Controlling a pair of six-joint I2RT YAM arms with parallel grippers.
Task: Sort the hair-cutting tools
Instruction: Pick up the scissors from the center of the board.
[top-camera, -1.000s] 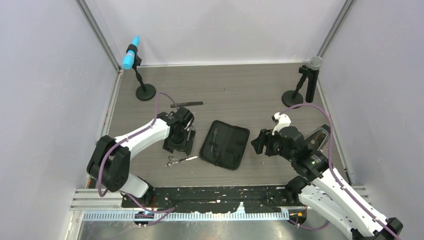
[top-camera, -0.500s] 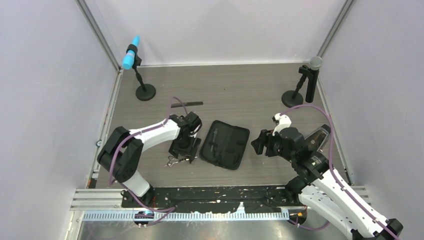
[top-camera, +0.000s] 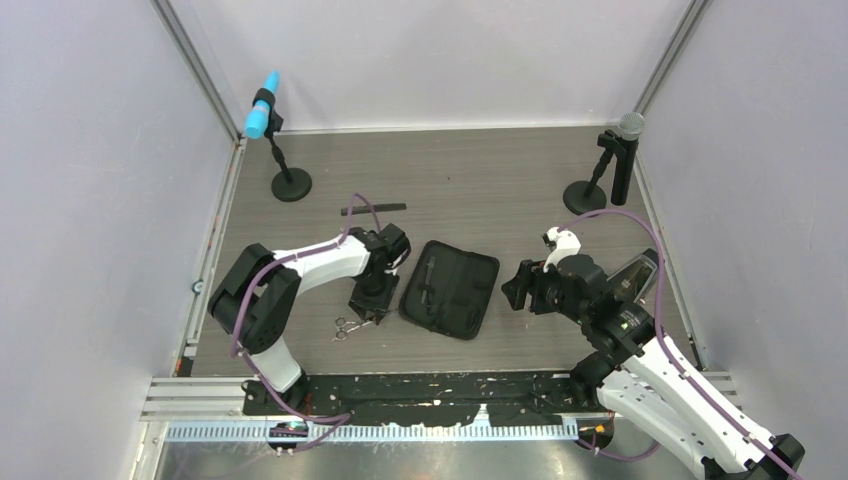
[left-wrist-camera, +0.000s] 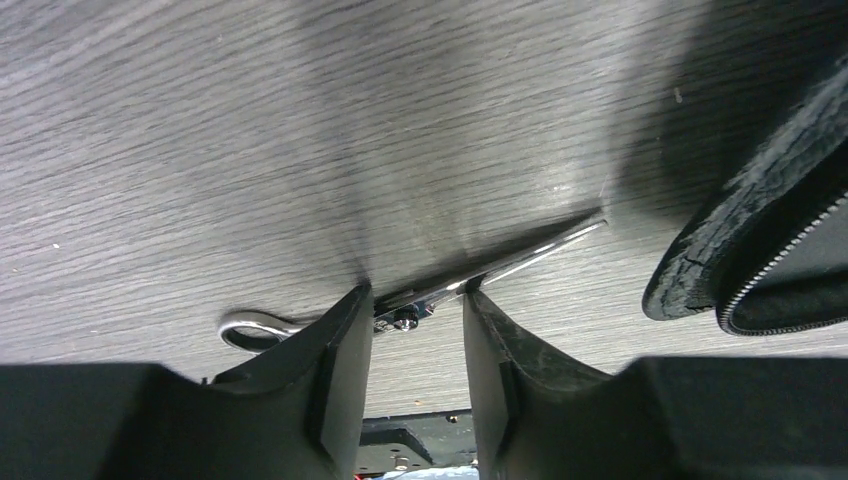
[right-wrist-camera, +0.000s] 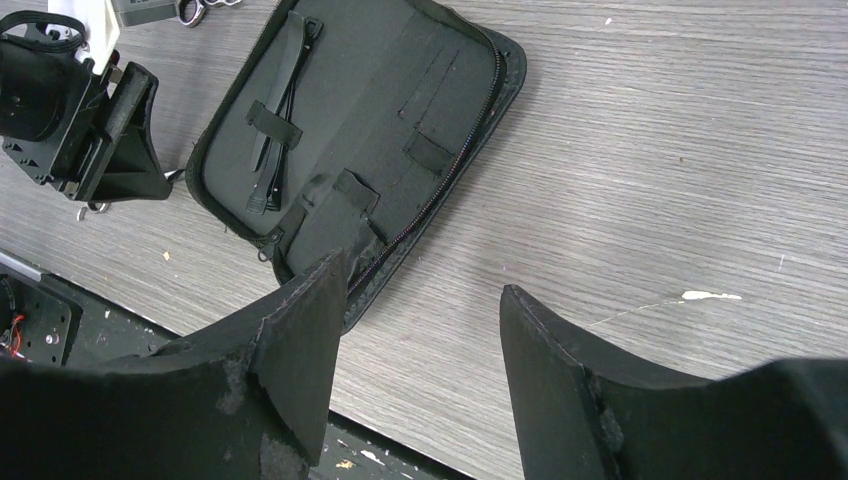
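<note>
Left tool (left-wrist-camera: 414, 302): down at desk (top-camera: 480, 180) level, fingers part-spread and astride the silver scissors (left-wrist-camera: 480, 272) near the pivot screw. Gaps show beside the shank, so no firm pinch is visible.

The scissors lie flat on the desk at 8 o'clock of the open black case (top-camera: 452, 290), close beside its rim. The blades run diagonally across the jaw gap, ring handle off to 9 o'clock in the wrist view.

Black comb (top-camera: 373, 209): loose on the desk, 11 o'clock of the case, well apart.

Right tool (right-wrist-camera: 415, 350): spread wide, empty, above the desk at 3 o'clock of the case.

Risks, as judged:
- Diagonal lie: closing fingers may twist or skid the scissors rather than clamp them.
- Thin, flat steel: tips may ride over it or scrape the desk.
- Gripped at the pivot, the blades could swing open on lift.
- Case rim close by: a sideways move may snag it and drag the case.
</note>
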